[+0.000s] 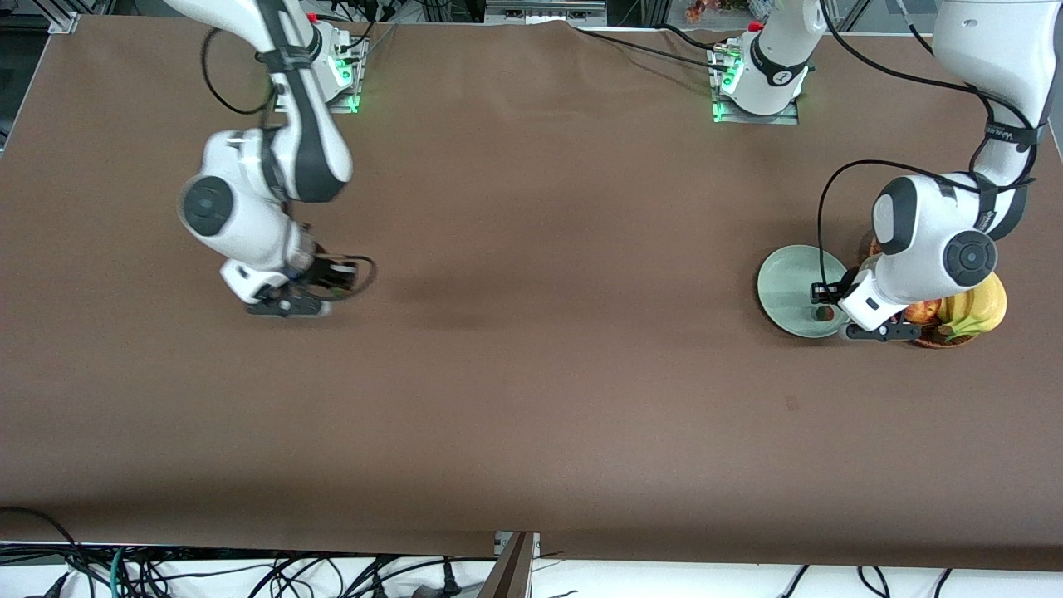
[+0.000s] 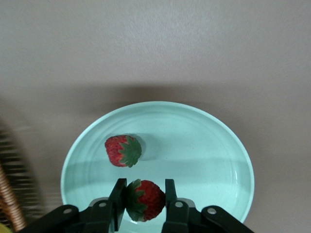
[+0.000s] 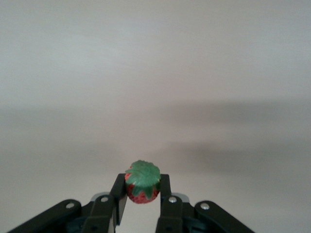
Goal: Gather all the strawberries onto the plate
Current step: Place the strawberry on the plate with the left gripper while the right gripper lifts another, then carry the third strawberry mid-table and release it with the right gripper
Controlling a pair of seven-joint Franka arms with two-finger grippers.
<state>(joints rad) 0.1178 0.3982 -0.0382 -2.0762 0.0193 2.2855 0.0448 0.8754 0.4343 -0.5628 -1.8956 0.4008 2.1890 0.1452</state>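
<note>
Writing that can be read is limited to a small grey mark on the left arm's upper link near its base, too small to be made out.

A pale mint-green plate [image 1: 793,286] is set toward the left arm's end of the table, just beside a brown wicker basket [image 1: 942,339]. One strawberry [image 2: 123,151] is lying on the plate's surface, its green top turned sideways. A second strawberry [image 2: 144,199] is gripped between the fingers of the left gripper [image 2: 143,199], which is held low over the part of the plate next to the basket; whether this berry is touching the plate cannot be told. In the basket, a bunch of yellow bananas [image 1: 978,309] and a red-yellow apple [image 1: 923,311] are seen, both partly hidden by the left arm.

The third strawberry [image 3: 142,182] is clamped between the fingers of the right gripper [image 3: 142,187], green leaves showing on top. This gripper [image 1: 286,305] is held well above bare brown tabletop [image 1: 531,374] toward the right arm's end, well apart from the plate. That berry is not resting on the table.
</note>
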